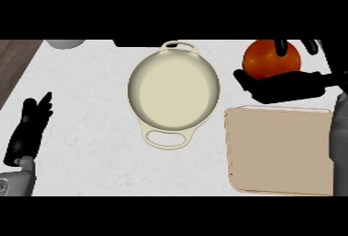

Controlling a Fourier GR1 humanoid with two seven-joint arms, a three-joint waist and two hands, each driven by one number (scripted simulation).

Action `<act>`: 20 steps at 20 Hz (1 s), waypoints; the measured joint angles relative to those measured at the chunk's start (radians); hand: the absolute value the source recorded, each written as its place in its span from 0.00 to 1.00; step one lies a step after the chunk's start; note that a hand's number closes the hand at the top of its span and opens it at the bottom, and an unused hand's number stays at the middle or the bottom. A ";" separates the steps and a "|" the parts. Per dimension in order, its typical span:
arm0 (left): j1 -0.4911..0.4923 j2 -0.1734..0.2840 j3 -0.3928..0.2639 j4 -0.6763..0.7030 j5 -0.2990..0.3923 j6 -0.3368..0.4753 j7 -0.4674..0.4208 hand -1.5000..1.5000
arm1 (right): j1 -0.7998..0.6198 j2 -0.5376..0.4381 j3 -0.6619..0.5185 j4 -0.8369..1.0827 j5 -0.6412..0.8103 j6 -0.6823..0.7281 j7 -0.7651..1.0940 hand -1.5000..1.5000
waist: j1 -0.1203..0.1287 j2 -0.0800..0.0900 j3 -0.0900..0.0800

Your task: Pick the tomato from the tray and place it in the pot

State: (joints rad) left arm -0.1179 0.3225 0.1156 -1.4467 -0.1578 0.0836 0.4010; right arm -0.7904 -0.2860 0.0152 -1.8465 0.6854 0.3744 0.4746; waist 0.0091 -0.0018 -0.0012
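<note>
Bare counter (88, 152) left of pot (174, 90), narrow gap between pot and tray (279, 152)

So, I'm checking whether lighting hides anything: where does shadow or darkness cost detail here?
Head view: the right robot hand is solid black, its finger detail lost against the round orange-red tomato, which darkens toward its lower edge; the oval cream two-handled pot shows soft shading along its inner wall; no glare on the white marbled counter.

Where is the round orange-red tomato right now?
In the head view's upper right, the round orange-red tomato is held in the right robot hand, above the flat tan tray and right of the cream oval pot.
</note>
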 measured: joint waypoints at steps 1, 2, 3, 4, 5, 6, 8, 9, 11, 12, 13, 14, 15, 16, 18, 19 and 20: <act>0.011 -0.002 0.003 0.000 0.000 0.000 -0.012 0.50 | -0.030 0.015 0.006 0.029 0.003 0.002 0.020 1.00 | 0.001 0.000 0.000; 0.014 -0.012 -0.006 -0.008 -0.010 0.009 -0.007 0.50 | -0.056 0.035 0.021 0.063 0.012 -0.001 0.037 1.00 | 0.003 0.001 0.000; 0.013 -0.014 -0.006 -0.009 -0.010 0.008 -0.006 0.50 | -0.091 0.052 0.029 0.097 0.018 0.000 0.056 1.00 | 0.004 0.001 0.000; 0.000 -0.012 -0.003 -0.001 -0.009 0.004 -0.001 0.50 | -0.116 0.073 0.040 0.129 0.026 -0.006 0.068 1.00 | 0.004 0.002 0.000; -0.004 -0.012 -0.003 0.001 -0.008 -0.001 0.004 0.50 | -0.141 0.087 0.044 0.170 0.029 -0.012 0.069 1.00 | 0.004 0.002 0.000; 0.008 -0.006 0.001 -0.012 -0.001 -0.012 0.003 0.50 | -0.163 0.102 0.051 0.202 0.032 -0.012 0.077 1.00 | 0.006 0.002 0.000; 0.014 -0.007 0.002 -0.010 -0.003 -0.016 -0.003 0.50 | -0.195 0.133 0.069 0.282 0.050 -0.031 0.071 1.00 | 0.008 0.003 0.000; 0.008 -0.014 0.000 -0.002 -0.010 -0.008 -0.008 0.50 | -0.202 0.144 0.076 0.321 0.056 -0.040 0.060 1.00 | 0.007 0.004 0.000; 0.013 -0.015 0.001 -0.010 -0.012 -0.007 -0.004 0.50 | -0.202 0.176 0.094 0.395 0.072 -0.068 0.045 1.00 | 0.008 0.004 0.000; 0.010 -0.010 0.009 -0.006 -0.010 -0.010 -0.010 0.50 | -0.212 0.184 0.093 0.438 0.072 -0.074 0.031 1.00 | 0.009 0.005 0.000; 0.006 -0.011 0.007 -0.005 -0.013 -0.010 -0.009 0.50 | -0.208 0.195 0.105 0.472 0.081 -0.083 0.016 1.00 | 0.009 0.005 0.000; 0.008 -0.013 0.008 -0.004 -0.013 -0.010 -0.013 0.50 | -0.211 0.211 0.105 0.511 0.081 -0.093 0.010 1.00 | 0.009 0.006 0.001; 0.007 -0.019 0.001 -0.010 -0.020 -0.007 -0.006 0.50 | -0.218 0.227 0.100 0.547 0.073 -0.105 0.014 1.00 | 0.010 0.006 0.001; 0.012 -0.015 0.004 -0.013 -0.016 -0.013 -0.009 0.50 | -0.218 0.239 0.092 0.583 0.069 -0.116 0.011 0.00 | 0.011 0.006 0.001; 0.010 -0.013 0.009 -0.002 -0.017 -0.015 -0.019 0.50 | -0.216 0.257 0.099 0.648 0.047 -0.145 0.014 0.00 | 0.011 0.006 0.001; 0.002 -0.016 0.008 0.001 -0.018 -0.015 -0.013 0.50 | -0.213 0.263 0.111 0.682 0.031 -0.177 0.010 0.00 | 0.013 0.007 0.001; -0.004 -0.022 0.005 0.005 -0.020 -0.012 -0.012 0.50 | -0.217 0.268 0.115 0.723 0.015 -0.203 -0.006 0.00 | 0.014 0.007 0.001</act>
State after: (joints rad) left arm -0.1222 0.3001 0.1211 -1.4414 -0.1778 0.0716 0.3887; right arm -1.0075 -0.0179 0.1299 -1.1231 0.7005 0.1716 0.4689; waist 0.0234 0.0057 -0.0005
